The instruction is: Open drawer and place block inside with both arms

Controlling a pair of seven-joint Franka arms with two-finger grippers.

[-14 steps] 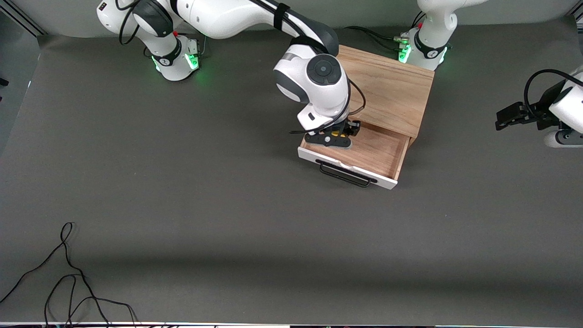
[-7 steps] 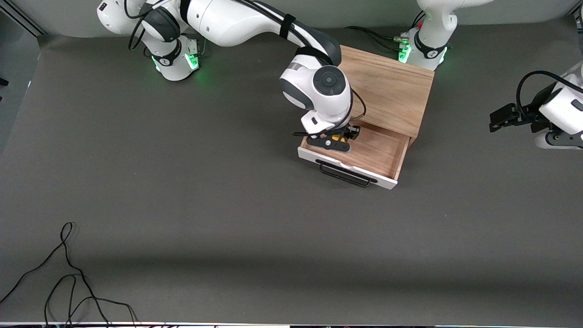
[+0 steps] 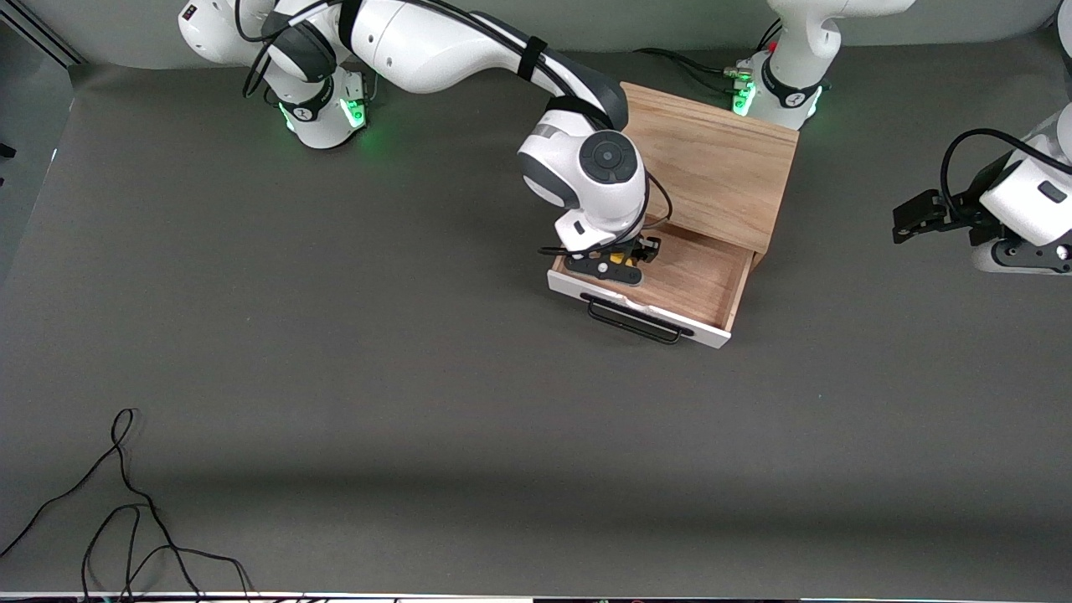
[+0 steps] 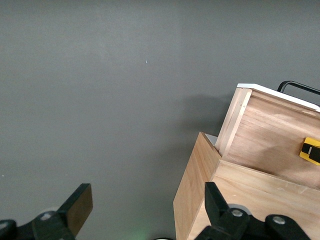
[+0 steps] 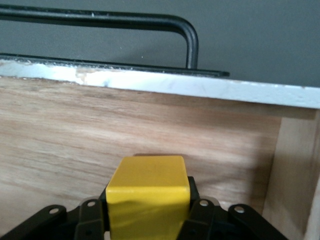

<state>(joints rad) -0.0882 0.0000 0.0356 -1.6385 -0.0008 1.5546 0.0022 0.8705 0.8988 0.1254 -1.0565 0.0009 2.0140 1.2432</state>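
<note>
The drawer [image 3: 670,289] stands pulled out of the light-wood cabinet [image 3: 712,159], its white front and black wire handle [image 3: 634,322] toward the front camera. My right gripper [image 3: 622,256] is down inside the drawer, at the right arm's end, shut on the yellow block [image 3: 618,255]. In the right wrist view the block [image 5: 148,195] sits between the fingers, low over the wood floor [image 5: 75,135], close to the drawer's front panel [image 5: 160,85]. My left gripper [image 3: 913,213] is open and empty, off the cabinet at the left arm's end. The left wrist view shows the drawer [image 4: 280,135] and block [image 4: 311,151].
A black cable [image 3: 126,511] lies looped on the grey table near the front camera's edge at the right arm's end. The arm bases [image 3: 322,100] stand along the table's back edge.
My right gripper has sunk lower into the drawer with the block. My left arm has drifted slightly toward the cabinet.
</note>
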